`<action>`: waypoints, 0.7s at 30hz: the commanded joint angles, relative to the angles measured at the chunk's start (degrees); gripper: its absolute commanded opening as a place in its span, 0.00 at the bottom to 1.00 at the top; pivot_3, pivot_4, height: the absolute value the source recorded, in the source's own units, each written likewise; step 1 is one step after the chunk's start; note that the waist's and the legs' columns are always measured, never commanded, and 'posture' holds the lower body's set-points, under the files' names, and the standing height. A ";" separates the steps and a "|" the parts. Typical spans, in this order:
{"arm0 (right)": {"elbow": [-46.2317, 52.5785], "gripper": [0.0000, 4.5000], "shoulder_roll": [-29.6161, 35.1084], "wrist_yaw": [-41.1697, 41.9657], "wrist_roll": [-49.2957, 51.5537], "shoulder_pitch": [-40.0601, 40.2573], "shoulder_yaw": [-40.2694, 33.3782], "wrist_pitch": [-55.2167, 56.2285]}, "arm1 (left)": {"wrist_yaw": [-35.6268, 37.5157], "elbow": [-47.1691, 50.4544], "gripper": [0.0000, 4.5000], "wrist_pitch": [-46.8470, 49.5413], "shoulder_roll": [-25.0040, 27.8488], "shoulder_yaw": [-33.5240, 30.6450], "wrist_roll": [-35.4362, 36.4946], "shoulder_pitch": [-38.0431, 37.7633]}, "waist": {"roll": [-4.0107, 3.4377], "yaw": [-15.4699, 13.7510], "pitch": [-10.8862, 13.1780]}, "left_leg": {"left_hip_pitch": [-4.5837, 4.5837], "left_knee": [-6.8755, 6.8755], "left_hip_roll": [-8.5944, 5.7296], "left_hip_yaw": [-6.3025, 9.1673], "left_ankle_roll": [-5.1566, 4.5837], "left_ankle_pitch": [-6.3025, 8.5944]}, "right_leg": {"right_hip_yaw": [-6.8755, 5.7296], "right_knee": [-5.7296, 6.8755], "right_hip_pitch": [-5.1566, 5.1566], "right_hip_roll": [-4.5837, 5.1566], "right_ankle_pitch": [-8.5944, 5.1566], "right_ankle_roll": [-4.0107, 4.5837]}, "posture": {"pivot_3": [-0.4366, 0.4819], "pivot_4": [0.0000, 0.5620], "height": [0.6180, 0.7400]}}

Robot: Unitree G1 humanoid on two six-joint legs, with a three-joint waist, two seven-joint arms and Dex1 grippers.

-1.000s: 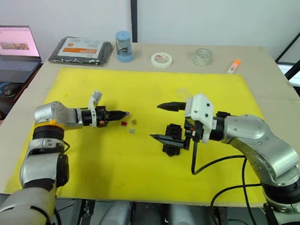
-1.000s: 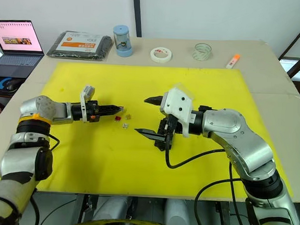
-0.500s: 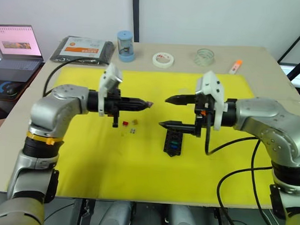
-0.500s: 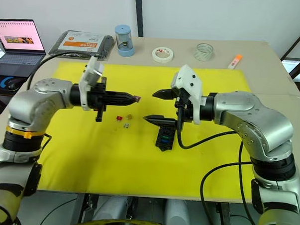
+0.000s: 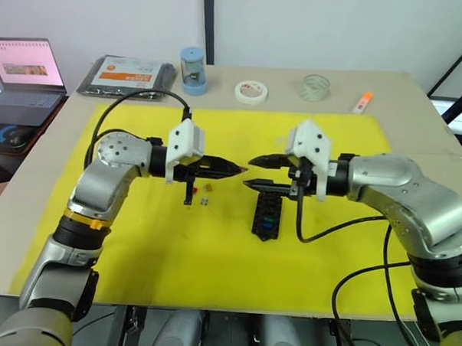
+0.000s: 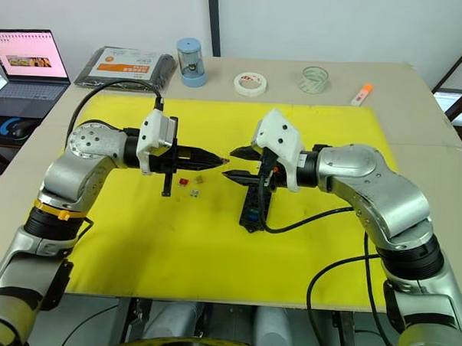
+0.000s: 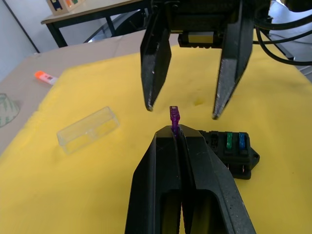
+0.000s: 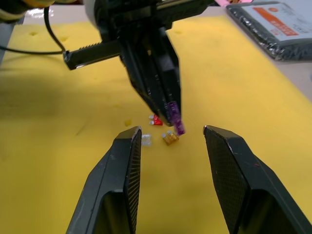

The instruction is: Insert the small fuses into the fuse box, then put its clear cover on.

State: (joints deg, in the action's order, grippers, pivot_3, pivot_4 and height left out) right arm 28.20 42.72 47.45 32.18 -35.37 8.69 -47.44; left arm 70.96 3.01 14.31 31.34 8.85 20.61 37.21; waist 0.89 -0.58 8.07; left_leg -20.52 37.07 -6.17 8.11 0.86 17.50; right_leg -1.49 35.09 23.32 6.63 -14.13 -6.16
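My left gripper (image 7: 178, 134) is shut on a small purple fuse (image 7: 174, 117), which it holds in the air above the yellow mat (image 5: 174, 239). My right gripper (image 8: 173, 131) faces it tip to tip and is open, with one finger on either side of the purple fuse (image 8: 176, 121) and not touching it. The black fuse box (image 5: 267, 213) lies on the mat just below the right gripper, with a green and a blue fuse in its slots. Red, brown and grey small fuses (image 5: 201, 192) lie loose under the left gripper. The clear cover (image 7: 87, 129) rests on the mat beyond the fuse box.
Along the table's far edge stand a black packet with an orange label (image 5: 128, 75), a blue cylinder (image 5: 191, 70), a white tape roll (image 5: 250, 91), a clear tape roll (image 5: 314, 87) and an orange marker (image 5: 362, 101). A laptop (image 5: 21, 72) sits at the far left.
The left gripper has carried the purple fuse to the right, up to the right gripper. The right gripper has shifted left, and its open fingers now flank the fuse.
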 commanded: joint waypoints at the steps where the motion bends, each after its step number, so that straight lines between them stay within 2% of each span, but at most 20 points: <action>1: 0.67 0.46 -0.34 0.11 -0.29 -1.73 -0.66 0.45 | 0.43 0.55 0.00 -1.28 0.06 -0.22 0.21 0.50 | 0.00 0.00 0.00 | 0.00 0.00 0.00 0.00 0.00 0.00 | 0.00 0.00 0.00 0.00 0.00 0.00 | 0.48 0.27 1.00; 10: 0.86 0.46 -0.98 0.10 -0.24 -2.10 -0.48 -0.01 | 1.05 0.32 0.00 -2.23 -0.01 0.23 0.04 0.45 | 0.00 -0.04 0.00 | 0.00 0.00 0.00 0.01 0.00 0.00 | -0.02 0.00 -0.01 -0.01 0.00 0.00 | 0.48 0.27 1.00; 13: 0.72 0.33 -1.16 0.09 -0.29 -2.05 -0.43 0.02 | 1.02 0.61 0.00 -2.17 -0.01 0.39 0.12 0.55 | 0.00 0.00 0.00 | 0.00 0.00 0.00 0.01 0.00 0.00 | -0.02 0.00 0.00 -0.02 0.00 0.00 | 0.48 0.27 1.00; 17: 0.73 0.03 -1.03 0.63 -0.22 -1.81 -0.35 -0.04 | 0.58 1.99 0.00 -0.69 -0.11 0.52 0.71 1.13 | 0.00 -0.03 0.00 | 0.00 0.00 0.00 0.01 0.00 0.00 | -0.02 0.00 0.00 -0.02 0.00 0.00 | 0.48 0.27 1.00; 21: 0.67 0.01 -0.64 1.27 -0.48 -1.46 -0.40 0.11 | 0.03 2.91 0.00 0.60 -0.43 0.50 1.13 1.78 | 0.00 -0.04 0.00 | 0.00 0.01 0.00 0.02 0.00 0.00 | -0.02 0.00 -0.01 -0.02 0.00 0.00 | 0.48 0.27 1.00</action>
State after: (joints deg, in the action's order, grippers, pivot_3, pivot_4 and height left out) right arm 27.91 41.82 48.53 31.72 -36.32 9.02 -47.97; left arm 71.42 3.21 14.83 31.28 9.93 20.58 37.29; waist 0.89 -0.62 8.07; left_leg -20.52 37.07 -6.17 8.13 0.86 17.50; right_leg -1.52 35.09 23.31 6.61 -14.13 -6.17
